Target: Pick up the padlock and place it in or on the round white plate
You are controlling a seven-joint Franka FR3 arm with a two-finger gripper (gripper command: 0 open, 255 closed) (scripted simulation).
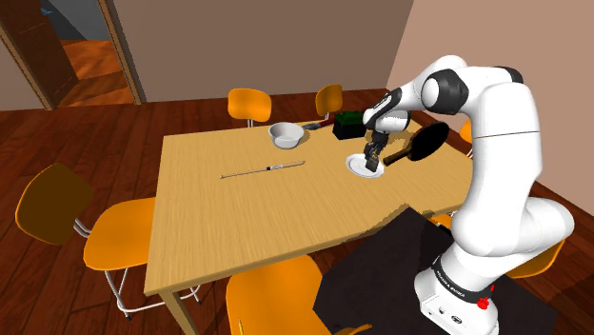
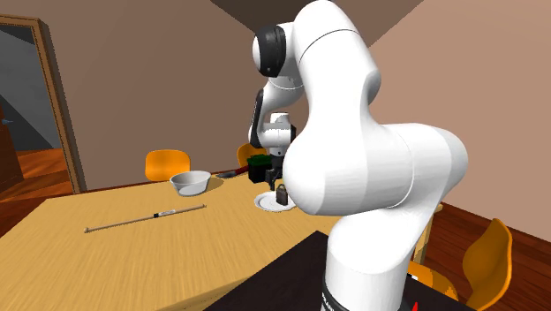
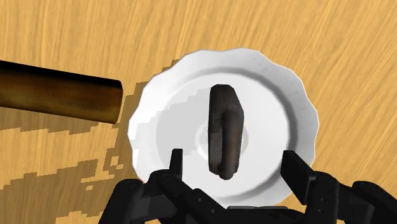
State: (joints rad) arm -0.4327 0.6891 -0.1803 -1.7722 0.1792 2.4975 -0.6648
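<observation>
The gripper (image 3: pixel 234 162) is hanging over the round white plate (image 3: pixel 280 114) with its two black fingers (image 3: pixel 176 162) standing well apart, clasping nothing. The padlock (image 3: pixel 226 130) is sitting between them but clear of both, resting on edge near the middle of the plate, a dark, narrow, rounded shape. Judging by this, the placing is looking done, and the arm is needing only to lift away without brushing the lock. Should it need taking up again, I am expecting it to behave as a small, stiff, dense piece, heavy for its bulk, with smooth curved sides that may be slipping under a light squeeze; the surest hold is looking to be across its two broad flat faces, low on the body and not on the loop. The plate is looking light and liable to be sliding if nudged. Just beside the plate a brown pan handle (image 3: pixel 60 94) is lying on the wooden table (image 1: pixel 247 209), leading to a black pan (image 1: pixel 430 139). Farther off a grey bowl (image 1: pixel 287 136), a thin rod (image 1: pixel 264 171) and a dark box (image 1: pixel 348 122) are sitting well apart from the plate.
</observation>
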